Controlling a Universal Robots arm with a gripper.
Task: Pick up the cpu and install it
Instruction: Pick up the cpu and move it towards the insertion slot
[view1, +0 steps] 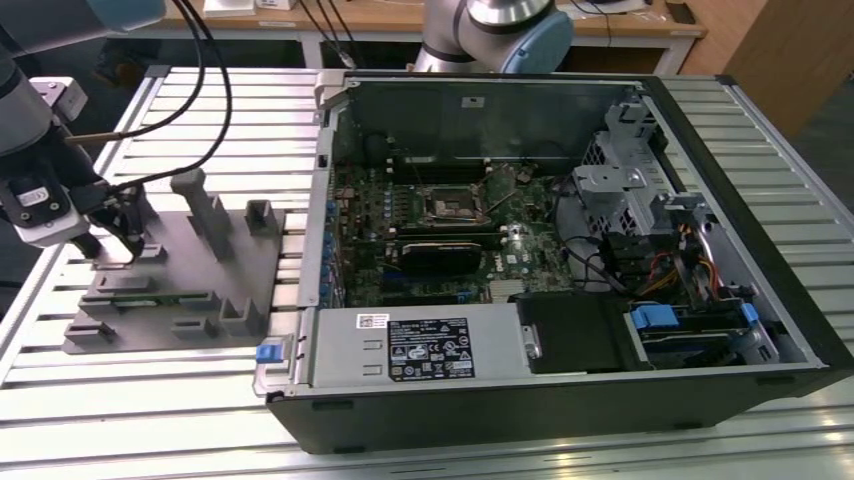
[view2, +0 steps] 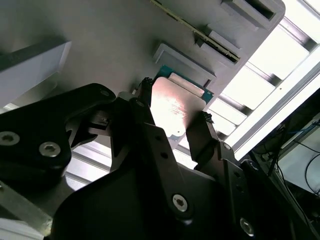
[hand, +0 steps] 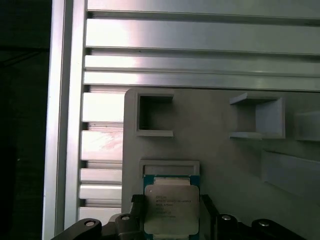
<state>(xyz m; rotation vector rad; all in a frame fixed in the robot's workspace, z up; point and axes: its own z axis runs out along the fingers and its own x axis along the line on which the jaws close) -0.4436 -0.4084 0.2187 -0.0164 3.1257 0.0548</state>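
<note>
Gripper (view1: 114, 245) is at the exterior view's left, low over the grey fixture (view1: 187, 290), which lies on the slatted table (view1: 200, 400) just beside the open case (view1: 801, 290).

In both wrist views the cpu (hand: 171, 207) lies flat in a shallow recess of the fixture, metal top up. The recess walls appear to be there to keep it square for the grasp.

Gripper state: narrow, closed onto the cpu. The fingers (hand: 206, 212) stand on two opposite edges with no gap that I can make out (contact judged from both wrist views, not proven). Holding by the edges keeps the pads off the top face and the underside.

Cpu appears seated in the recess, not yet lifted.

Socket (view1: 451, 205) sits in the upper middle of the board inside the case, well apart from the gripper. Nothing is fitted in it as far as the exterior view shows
</note>
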